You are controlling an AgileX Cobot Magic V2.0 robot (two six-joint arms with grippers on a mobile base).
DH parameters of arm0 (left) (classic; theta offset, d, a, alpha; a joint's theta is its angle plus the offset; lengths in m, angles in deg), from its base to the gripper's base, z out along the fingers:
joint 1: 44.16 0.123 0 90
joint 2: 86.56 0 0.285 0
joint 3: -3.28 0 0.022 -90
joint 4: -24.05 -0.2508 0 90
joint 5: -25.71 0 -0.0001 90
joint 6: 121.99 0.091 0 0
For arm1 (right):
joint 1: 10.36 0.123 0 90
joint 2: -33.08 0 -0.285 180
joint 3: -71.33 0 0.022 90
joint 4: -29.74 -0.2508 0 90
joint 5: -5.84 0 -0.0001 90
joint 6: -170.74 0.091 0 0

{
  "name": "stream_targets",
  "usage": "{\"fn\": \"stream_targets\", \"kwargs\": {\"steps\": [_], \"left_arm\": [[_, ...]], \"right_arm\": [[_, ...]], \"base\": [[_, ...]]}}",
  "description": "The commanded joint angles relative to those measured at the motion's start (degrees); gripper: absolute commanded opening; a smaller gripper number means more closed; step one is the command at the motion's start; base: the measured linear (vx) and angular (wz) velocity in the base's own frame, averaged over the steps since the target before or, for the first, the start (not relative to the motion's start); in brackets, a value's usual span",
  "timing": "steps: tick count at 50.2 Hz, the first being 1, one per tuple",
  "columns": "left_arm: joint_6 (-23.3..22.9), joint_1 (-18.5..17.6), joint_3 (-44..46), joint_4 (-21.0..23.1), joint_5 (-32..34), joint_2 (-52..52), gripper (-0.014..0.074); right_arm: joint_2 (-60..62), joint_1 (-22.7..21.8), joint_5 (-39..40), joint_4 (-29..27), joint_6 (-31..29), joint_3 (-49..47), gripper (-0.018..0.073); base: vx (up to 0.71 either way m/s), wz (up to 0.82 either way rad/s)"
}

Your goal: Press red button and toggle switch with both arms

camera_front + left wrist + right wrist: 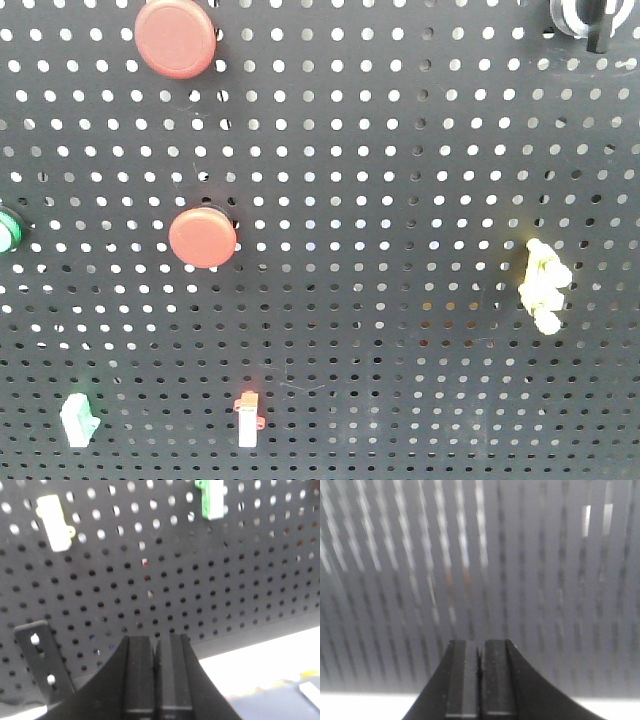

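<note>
Exterior front-facing view shows toggle switch (585,20) top-right, red button (202,237) mid-left.

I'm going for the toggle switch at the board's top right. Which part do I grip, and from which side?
On the toggle switch, probably grip the short black lever, not the silver-white ring collar. The lever points down below the collar, so come straight at the pegboard with a jaw on each side of it, left and right. The frame edge cuts the switch off, so recheck.
</note>
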Motion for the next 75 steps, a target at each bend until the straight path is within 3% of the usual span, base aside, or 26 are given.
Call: {"fn": "stream_targets", "kwargs": {"steps": [1, 7, 13, 29, 38, 43, 47, 52, 54, 57, 58, 62, 65, 68, 71, 75], "left_arm": [[-2.6, -0.1, 1.0, 0.4, 12.0, 0.9, 0.0002], [-3.8, -0.1, 11.1, 0.0, 11.5, 0.5, 0.0002], [-2.2, -0.1, 24.4, 0.0, 5.4, -3.1, 0.0002], [-1.4, -0.1, 55.4, 0.4, -10.6, -27.1, 0.0002], [-2.5, -0.1, 62.0, 0.4, -10.4, -32.9, 0.0002], [-5.5, -0.1, 62.0, 3.6, -10.1, -33.1, 0.0002], [-5.6, -0.2, 62.0, 9.7, -10.4, -34.0, 0.0002], [-0.4, -1.4, 62.1, 19.9, -10.6, -36.5, 0.0002], [3.9, -2.3, 62.3, 26.2, -11.0, -38.2, 0.0002], [15.3, -4.4, 63.7, 35.7, -13.5, -41.0, 0.0002], [16.6, -4.9, 64.2, 37.8, -14.3, -41.7, 0.0002], [32.4, -7.7, 67.8, 48.9, -19.6, -45.6, 0.0002], [41.2, -9.2, 70.8, 56.3, -23.7, -48.3, 0.0002], [46.9, -10.2, 74.0, 63.0, -25.8, -51.2, 0.0002], [48.5, -10.6, 76.6, 66.6, -26.5, -53.8, 0.0002], [48.5, -10.5, 79.5, 67.6, -26.5, -56.7, 0.0002]], "right_arm": [[0.9, -0.2, 9.1, 0.8, 1.5, -2.3, -0.0003], [0.9, -0.2, 6.5, 0.9, 4.1, -9.5, -0.0003], [-0.6, -0.2, 3.5, 1.0, 4.1, -19.5, -0.0003], [-19.9, -0.2, -14.2, 3.7, 3.0, -53.3, -0.0003], [-28.5, -0.2, -20.8, 0.7, 3.8, -64.3, -0.0003], [-29.6, -0.2, -20.8, -3.7, 4.6, -65.5, -0.0003], [-29.3, -0.2, -21.2, -6.2, 4.4, -65.5, -0.0003], [-29.5, -0.2, -22.0, -7.3, 4.4, -65.5, -0.0003], [-29.5, -0.2, -22.8, -7.5, 4.4, -65.5, -0.0003], [-29.6, -0.2, -24.2, -7.5, 3.9, -65.5, -0.0003], [-29.7, -0.2, -24.6, -7.5, 3.5, -65.5, -0.0003], [-29.9, -0.2, -26.1, -7.7, 1.8, -65.5, -0.0003], [-30.1, -0.2, -27.1, -7.8, 0.7, -65.5, -0.0003], [-30.2, -0.2, -27.6, -7.8, -0.1, -65.5, -0.0003], [-30.2, -0.2, -27.8, -7.8, -0.1, -65.5, -0.0003], [-30.3, -0.2, -27.8, -7.8, -0.1, -65.5, -0.0003]], "base": [[0.0, 0.0], [0.0, 0.0], [0.0, -0.01], [0.0, 0.0], [0.0, 0.0], [0.0, 0.0], [0.0, 0.0], [0.0, 0.0], [0.0, 0.01], [0.0, 0.01], [0.0, 0.0], [0.0, 0.0], [0.0, 0.0], [0.0, 0.0], [0.0, 0.0], [0.0, 0.0]]}}
